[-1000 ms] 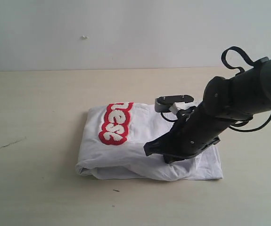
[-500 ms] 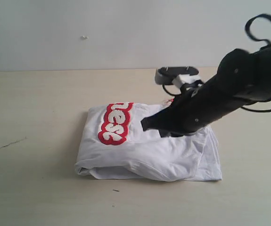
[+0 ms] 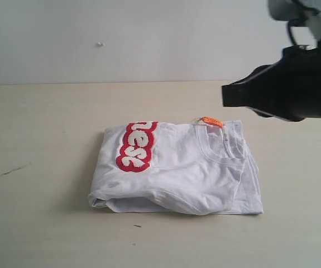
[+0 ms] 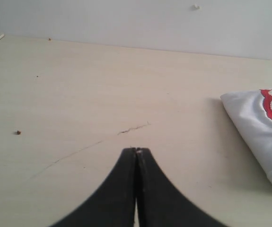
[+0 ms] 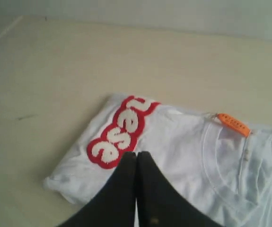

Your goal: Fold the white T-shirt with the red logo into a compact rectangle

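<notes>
Folding is judged almost complete: the white T-shirt (image 3: 177, 173) is seen as a roughly rectangular multi-layer packet, lying flat near the middle of the table (image 3: 37, 139). No sleeves are seen sticking out. What is left, if anything, is judged to be tidying only. The near edge is puffed and rounded rather than pressed flat, and the layers on the right side of the exterior view are slightly fanned and uneven.

The red logo (image 3: 136, 146) is shown face up on the left part of the packet, running from the far edge toward the camera. Only some of the white letters are visible, and the rest appears to be tucked under the far fold. The ribbed collar (image 3: 221, 153) is exposed on the right part, with the orange tag (image 3: 211, 121) lying at the far edge. Soft creases are seen across the fabric.

The right gripper (image 5: 136, 153) is closed tip to tip with nothing between the jaws. It is held in the air, clear of the cloth and apart from it. The left gripper (image 4: 136, 150) is likewise closed and empty over bare table, with the shirt's edge well off to one side
</notes>
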Controlling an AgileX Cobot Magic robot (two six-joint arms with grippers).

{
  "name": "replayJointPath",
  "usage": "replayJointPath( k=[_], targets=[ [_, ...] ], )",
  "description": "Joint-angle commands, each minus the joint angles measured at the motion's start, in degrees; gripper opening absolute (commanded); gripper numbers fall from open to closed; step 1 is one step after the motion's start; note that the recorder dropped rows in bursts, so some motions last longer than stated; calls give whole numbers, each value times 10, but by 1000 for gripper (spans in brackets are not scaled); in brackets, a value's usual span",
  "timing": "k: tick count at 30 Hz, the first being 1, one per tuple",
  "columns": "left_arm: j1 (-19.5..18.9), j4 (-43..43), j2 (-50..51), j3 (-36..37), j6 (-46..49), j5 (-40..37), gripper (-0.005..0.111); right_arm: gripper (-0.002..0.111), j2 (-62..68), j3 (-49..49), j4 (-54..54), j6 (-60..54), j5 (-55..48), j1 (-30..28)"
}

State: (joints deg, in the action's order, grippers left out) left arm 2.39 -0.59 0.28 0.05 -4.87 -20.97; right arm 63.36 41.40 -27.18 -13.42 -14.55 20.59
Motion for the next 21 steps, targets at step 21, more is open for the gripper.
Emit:
replayJointPath(
  k=[21],
  targets=[
    [-1,-5,-3,0,1,5,0,0,-450,-113,14,-19,65,-14]
  ],
)
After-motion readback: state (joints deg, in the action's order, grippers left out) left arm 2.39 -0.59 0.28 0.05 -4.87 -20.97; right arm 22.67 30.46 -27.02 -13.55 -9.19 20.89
